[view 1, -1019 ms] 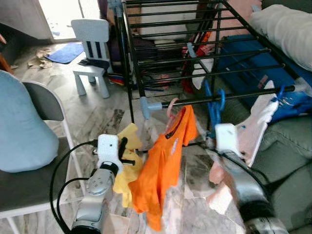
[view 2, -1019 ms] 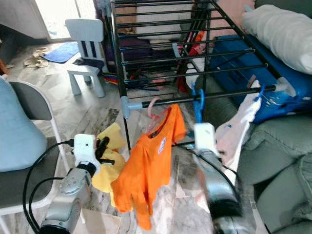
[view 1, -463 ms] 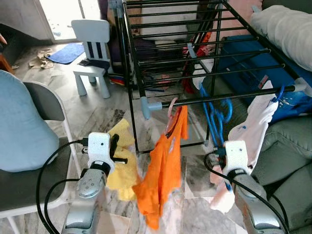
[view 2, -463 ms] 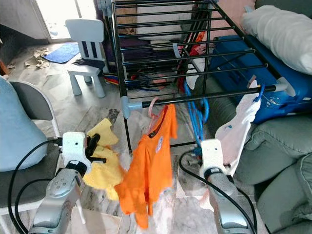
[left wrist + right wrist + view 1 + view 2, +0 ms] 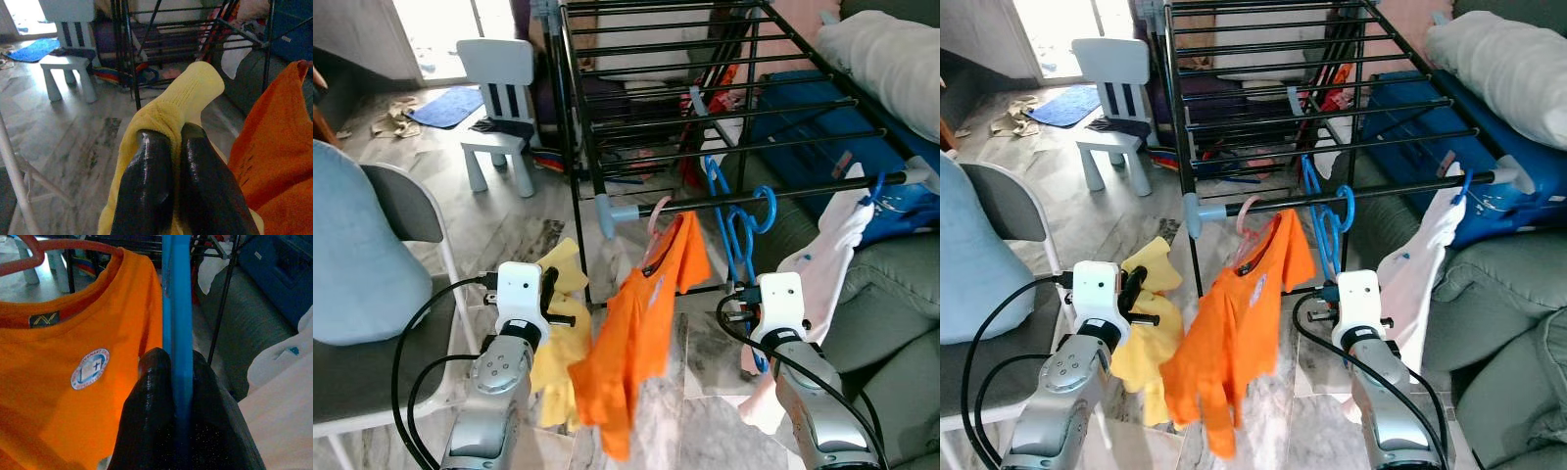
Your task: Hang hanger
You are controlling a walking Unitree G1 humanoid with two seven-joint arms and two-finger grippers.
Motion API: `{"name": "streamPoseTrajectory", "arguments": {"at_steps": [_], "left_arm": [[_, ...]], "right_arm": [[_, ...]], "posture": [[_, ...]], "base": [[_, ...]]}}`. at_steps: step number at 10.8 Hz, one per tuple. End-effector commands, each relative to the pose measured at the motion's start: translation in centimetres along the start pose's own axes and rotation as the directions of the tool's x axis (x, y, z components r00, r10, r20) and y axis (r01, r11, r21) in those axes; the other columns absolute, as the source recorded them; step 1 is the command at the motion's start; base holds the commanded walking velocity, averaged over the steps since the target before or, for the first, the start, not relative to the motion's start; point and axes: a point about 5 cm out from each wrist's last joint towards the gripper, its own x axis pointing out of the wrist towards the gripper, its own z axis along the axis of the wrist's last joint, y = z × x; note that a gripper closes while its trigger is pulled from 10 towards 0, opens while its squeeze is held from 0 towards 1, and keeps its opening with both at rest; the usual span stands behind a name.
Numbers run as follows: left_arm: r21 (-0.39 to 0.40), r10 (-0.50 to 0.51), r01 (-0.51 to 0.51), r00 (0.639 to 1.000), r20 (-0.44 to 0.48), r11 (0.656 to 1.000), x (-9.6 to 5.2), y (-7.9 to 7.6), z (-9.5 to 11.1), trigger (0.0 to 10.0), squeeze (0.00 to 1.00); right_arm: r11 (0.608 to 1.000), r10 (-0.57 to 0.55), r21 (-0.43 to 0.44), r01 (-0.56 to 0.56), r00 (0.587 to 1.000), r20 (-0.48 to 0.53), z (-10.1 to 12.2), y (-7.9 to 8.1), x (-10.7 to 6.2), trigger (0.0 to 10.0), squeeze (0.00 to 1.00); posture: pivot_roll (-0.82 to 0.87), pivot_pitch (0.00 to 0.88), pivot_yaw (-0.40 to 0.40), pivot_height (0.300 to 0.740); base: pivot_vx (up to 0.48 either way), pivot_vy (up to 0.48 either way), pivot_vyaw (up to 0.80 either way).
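Since half a second ago the blue hanger (image 5: 740,223) has risen, and its hook now curls up at the front rail of the black drying rack (image 5: 724,108); whether it rests on the rail cannot be told. Left of the rack's front corner, the left end effector (image 5: 173,183) has its two black fingers pressed together on a yellow cloth (image 5: 183,105), which droops beside the orange shirt (image 5: 641,333). That shirt hangs from the rack's front rail on a pink hanger (image 5: 29,257). Just right of it, below the same rail, the right end effector (image 5: 178,396) is clamped on the blue hanger's lower bar. Farther right along the rail a white garment (image 5: 827,245) hangs near the rack's end, against the grey sofa (image 5: 1503,294).
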Motion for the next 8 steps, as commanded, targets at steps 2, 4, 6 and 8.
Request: {"name": "streamPoseTrajectory", "arguments": {"at_steps": [2, 4, 6, 8], "left_arm": [[0.000, -0.002, 0.002, 1.000, 0.031, 1.000, 0.06, -0.11, 0.96, 10.0, 0.00], [-0.001, -0.012, 0.012, 1.000, 0.026, 1.000, 0.17, -0.47, 0.94, 10.0, 0.00], [-0.005, -0.016, 0.016, 1.000, 0.024, 1.000, 0.22, -0.58, 0.98, 10.0, 0.00], [-0.006, -0.014, 0.014, 1.000, 0.023, 1.000, 0.33, -0.56, 1.02, 10.0, 0.00]], "right_arm": [[1.000, -0.010, 0.015, 0.010, 1.000, 0.011, 0.38, -0.09, 0.19, 10.0, 0.00], [1.000, -0.003, 0.027, 0.003, 1.000, 0.024, 0.81, 0.19, 0.38, 10.0, 0.00], [1.000, -0.003, 0.028, 0.002, 1.000, 0.028, 1.11, 0.24, 0.62, 10.0, 0.00], [0.999, -0.001, 0.035, 0.000, 1.000, 0.029, 1.30, 0.44, 0.85, 10.0, 0.00]], "posture": [[-0.12, 0.045, 0.000, 0.740], [-0.12, 0.047, 0.000, 0.740], [-0.12, 0.053, -0.004, 0.740], [-0.12, 0.062, -0.008, 0.740]], "base": [[-0.253, 0.000, 0.00], [-0.291, 0.000, 0.00], [-0.302, 0.000, 0.00], [-0.302, 0.000, 0.00]]}}
